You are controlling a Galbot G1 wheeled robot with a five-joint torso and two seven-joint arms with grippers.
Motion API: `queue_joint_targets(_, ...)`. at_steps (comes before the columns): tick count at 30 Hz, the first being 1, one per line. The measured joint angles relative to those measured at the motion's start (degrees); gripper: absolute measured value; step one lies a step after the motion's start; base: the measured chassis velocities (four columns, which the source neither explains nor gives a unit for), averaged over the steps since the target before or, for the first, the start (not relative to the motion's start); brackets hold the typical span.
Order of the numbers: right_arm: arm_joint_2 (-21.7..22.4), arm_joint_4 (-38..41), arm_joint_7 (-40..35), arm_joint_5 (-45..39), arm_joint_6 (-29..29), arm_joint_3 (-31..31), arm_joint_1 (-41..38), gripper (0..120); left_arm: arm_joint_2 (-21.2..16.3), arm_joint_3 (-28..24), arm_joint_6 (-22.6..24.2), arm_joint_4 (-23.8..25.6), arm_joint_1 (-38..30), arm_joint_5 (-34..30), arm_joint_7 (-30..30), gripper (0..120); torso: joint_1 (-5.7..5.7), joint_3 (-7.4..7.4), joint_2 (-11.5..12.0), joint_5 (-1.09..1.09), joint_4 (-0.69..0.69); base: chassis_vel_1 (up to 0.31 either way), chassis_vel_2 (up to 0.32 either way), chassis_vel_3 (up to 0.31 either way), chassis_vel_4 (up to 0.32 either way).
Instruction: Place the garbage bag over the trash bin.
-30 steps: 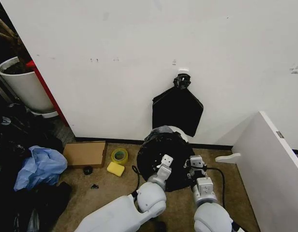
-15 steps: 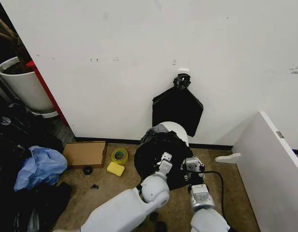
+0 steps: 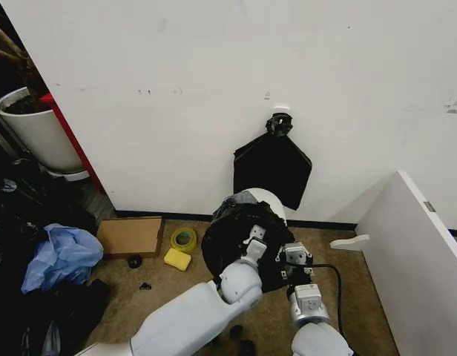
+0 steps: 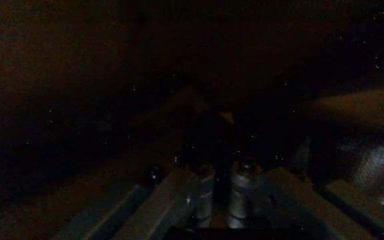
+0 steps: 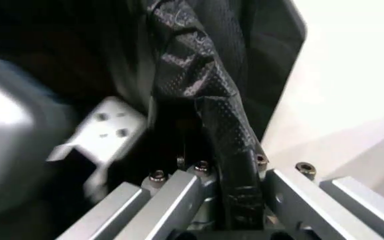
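Garbage bag (image 3: 239, 241) draped over trash bin (image 3: 267, 197), far rim bare; right gripper (image 5: 227, 210) pinching bag fold, nearer; left gripper (image 3: 252, 239) closed

Glossy black garbage bag (image 3: 239, 236), cream-white trash bin (image 3: 269, 199).

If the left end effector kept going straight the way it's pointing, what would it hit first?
Most likely the garbage bag itself: the left end effector already points into its black plastic draped on the trash bin. Depth beyond that film is unclear.
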State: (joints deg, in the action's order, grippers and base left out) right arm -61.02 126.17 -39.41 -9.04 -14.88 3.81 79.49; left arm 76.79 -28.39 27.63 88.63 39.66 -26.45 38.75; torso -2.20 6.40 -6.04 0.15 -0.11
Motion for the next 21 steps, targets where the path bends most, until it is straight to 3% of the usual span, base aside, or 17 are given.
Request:
queue_joint_targets(4,0.01,-0.05,0.27,-0.58,0.11,0.03,-0.04,0,-0.17,-0.30,-0.50,0.82,0.32,0.20,-0.40,0,0.00,0.00,0.00,0.00,-0.01,0.000,0.000,0.000,0.000)
queue_joint_targets(10,-0.43,-2.74,0.28,-1.28,1.15,-2.99,-0.81,0,-6.55,-1.64,1.10,13.34,5.84,-0.57,-0.84,0,0.00,0.00,0.00,-0.01,0.00,0.000,0.000,0.000,0.000)
queue_joint_targets(12,-0.50,-3.13,0.27,-1.48,1.22,-3.45,-0.98,0,-7.51,-1.47,1.15,15.09,6.67,-0.65,-1.01,0,0.00,0.00,0.00,0.00,0.01,0.000,0.000,0.000,0.000)
queue_joint_targets(17,-0.91,-7.43,1.07,-2.43,3.46,-6.66,-2.59,0,-15.11,5.81,-4.02,25.21,14.93,-0.72,-6.41,0,0.01,0.00,0.01,-0.01,-0.01,0.000,0.000,0.000,0.000)
queue_joint_targets(19,-0.95,-8.23,1.35,-2.82,4.06,-7.05,-2.90,0,-16.53,8.24,-5.34,26.74,16.91,-1.13,-8.25,0,0.01,0.00,0.01,-0.02,0.00,0.000,0.000,0.000,0.000)
queue_joint_targets(21,-1.07,-10.01,2.09,-3.67,5.46,-7.80,-3.50,0,-19.58,15.26,-8.70,29.94,21.24,-3.35,-13.61,2,0.01,0.00,0.01,-0.02,0.02,0.000,0.000,0.000,0.000)
